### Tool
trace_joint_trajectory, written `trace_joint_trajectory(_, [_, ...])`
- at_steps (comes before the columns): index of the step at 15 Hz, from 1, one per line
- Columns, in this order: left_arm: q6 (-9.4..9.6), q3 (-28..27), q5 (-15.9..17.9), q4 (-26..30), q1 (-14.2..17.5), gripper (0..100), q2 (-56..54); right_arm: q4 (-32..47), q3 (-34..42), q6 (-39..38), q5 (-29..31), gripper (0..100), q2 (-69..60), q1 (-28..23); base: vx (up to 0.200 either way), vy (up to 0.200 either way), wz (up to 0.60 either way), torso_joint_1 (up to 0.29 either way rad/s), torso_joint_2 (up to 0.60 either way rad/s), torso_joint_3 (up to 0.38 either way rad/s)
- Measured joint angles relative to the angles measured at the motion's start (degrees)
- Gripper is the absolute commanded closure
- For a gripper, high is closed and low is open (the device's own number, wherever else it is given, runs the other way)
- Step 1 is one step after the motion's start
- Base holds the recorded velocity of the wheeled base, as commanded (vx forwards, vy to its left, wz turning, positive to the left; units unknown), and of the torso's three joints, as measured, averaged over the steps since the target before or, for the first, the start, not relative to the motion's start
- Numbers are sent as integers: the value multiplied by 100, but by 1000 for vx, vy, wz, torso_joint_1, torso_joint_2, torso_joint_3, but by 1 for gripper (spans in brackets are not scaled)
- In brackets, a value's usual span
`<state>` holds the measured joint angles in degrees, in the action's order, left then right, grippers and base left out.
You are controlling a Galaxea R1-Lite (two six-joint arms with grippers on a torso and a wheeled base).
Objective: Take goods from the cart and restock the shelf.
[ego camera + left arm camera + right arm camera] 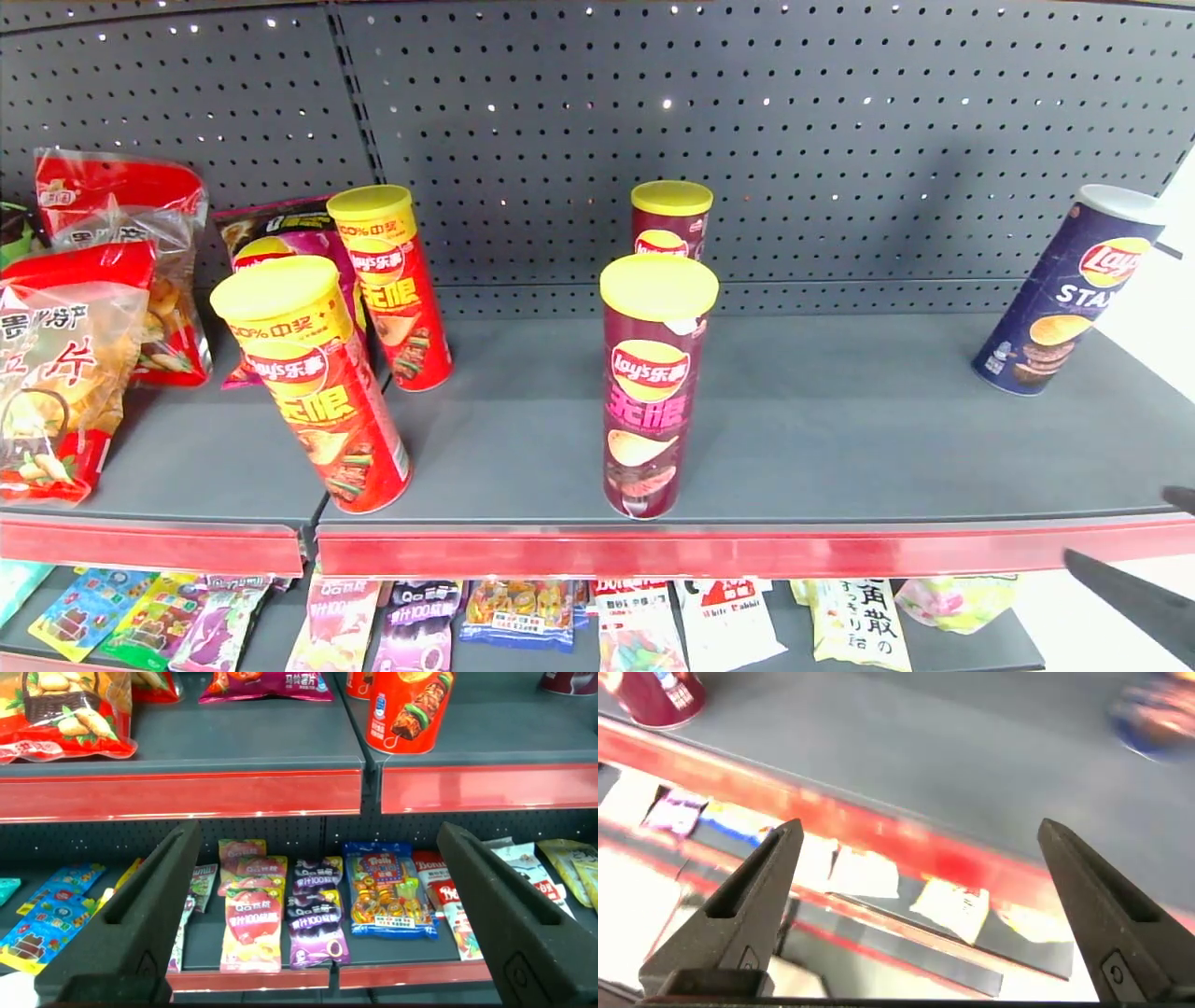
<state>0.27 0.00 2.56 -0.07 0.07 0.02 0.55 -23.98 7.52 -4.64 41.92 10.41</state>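
The left gripper (318, 835) hangs empty, fingers wide apart, facing the rows of packets (252, 924) on the lower shelf, below the red edge (747, 551). The right gripper (920, 831), also empty and spread wide, sits just in front of that red edge, toward the right end of the upper shelf (840, 420).

Five cans stand on the upper shelf:
- Two red cans (313, 383) (392, 285), one near the front and one behind it.
- Two maroon cans (653, 383) (669, 219), set the same way at mid-shelf.
- One blue can (1064, 289), well apart at the far right.

All of them stand on end, long axis vertical, lids up and labels forward. The blue can seems to lean, though that may be the lens. At least three bags (65, 364) sit at the left end.
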Motion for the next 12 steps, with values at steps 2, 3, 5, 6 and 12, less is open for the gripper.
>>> trace_joint_trajectory(2, [-5, 0, 0, 0, 0, 0, 0, 391, 356, 44, -290, 0, -1156, -1054, 0, 0, 0, 0, 0, 0])
trace_joint_trajectory(3, [-5, 0, 0, 0, 0, 0, 0, 480, 474, 22, -380, 0, -1563, -1389, 0, 0, 0, 0, 0, 0])
trace_joint_trajectory(5, [-5, 0, 0, 0, 0, 0, 0, 616, 780, -17, -490, 0, -2434, -1577, 0, 0, 0, 0, 0, 0])
trace_joint_trajectory(6, [-2, 0, 0, 0, 0, 0, 0, 625, 974, -38, -482, 0, -2784, -1515, 0, 0, 0, 0, 0, 0])
trace_joint_trajectory(12, [-2, 0, 0, 0, 0, 0, 0, 95, 2096, -563, -13, 0, -3738, -1289, 0, 0, 0, 0, 0, 0])
